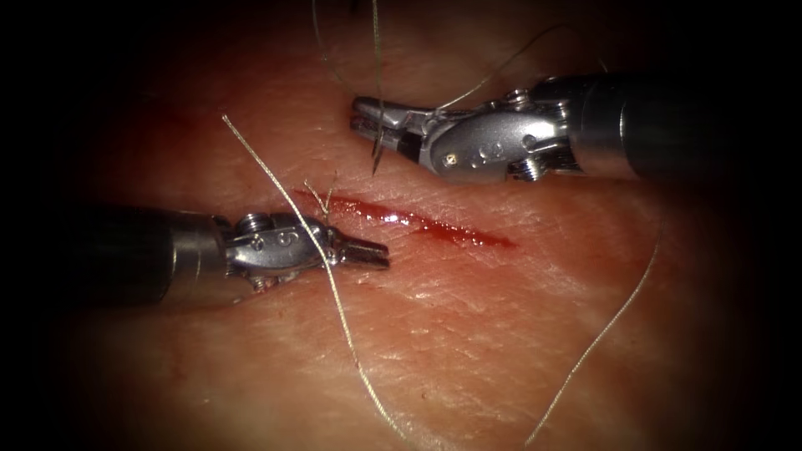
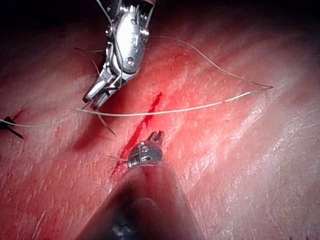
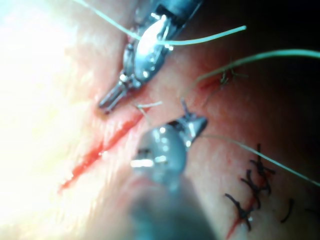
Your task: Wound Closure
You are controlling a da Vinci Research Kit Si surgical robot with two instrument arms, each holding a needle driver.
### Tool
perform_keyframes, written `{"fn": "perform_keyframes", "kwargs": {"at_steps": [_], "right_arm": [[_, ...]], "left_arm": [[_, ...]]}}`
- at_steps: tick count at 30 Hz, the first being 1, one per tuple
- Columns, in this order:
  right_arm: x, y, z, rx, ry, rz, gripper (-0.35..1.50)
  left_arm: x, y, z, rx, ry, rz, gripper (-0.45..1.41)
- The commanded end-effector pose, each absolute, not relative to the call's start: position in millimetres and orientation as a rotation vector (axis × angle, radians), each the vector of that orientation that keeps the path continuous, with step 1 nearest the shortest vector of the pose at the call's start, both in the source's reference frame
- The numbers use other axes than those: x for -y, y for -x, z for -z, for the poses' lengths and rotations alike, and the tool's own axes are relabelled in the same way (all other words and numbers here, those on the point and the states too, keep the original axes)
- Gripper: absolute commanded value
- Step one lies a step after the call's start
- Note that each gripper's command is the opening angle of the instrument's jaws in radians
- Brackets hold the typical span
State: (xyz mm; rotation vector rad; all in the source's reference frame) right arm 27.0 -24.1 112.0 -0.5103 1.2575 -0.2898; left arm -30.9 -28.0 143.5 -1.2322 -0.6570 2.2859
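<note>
Right tool (image 1: 368, 117) is clamped on the needle (image 1: 378, 149), thin and dark, hanging point-down clear of the tissue (image 1: 468, 334) above the cut (image 1: 409, 219). Left tool (image 1: 372, 251) sits slightly open, empty, thread (image 1: 334, 284) draped over it. From the right wrist view we also spot dark stitches (image 3: 250, 192).

The thread (image 1: 378, 134) rises past the picture's top edge; its upper curve is cut off.

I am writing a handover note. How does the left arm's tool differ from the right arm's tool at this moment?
The right arm's tool holds the needle, clear of the tissue; the left arm's tool holds nothing. The right tool sits above the cut, the left one at the cut's left end. The right one has shut fingers, the left one slightly open fingers.
</note>
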Motion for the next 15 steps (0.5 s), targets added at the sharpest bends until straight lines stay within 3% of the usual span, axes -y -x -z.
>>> {"fn": "perform_keyframes", "kwargs": {"at_steps": [1, 15], "right_arm": [[24.2, -27.7, -112.6, -1.259, 0.512, 0.292, -0.35], [24.9, -28.1, -113.7, -1.234, 0.534, 0.335, -0.35]], "left_arm": [[28.3, 31.3, -144.1, 0.657, 1.232, -2.286, 0.02], [28.2, 30.9, -144.2, 0.657, 1.226, -2.292, -0.05]]}}
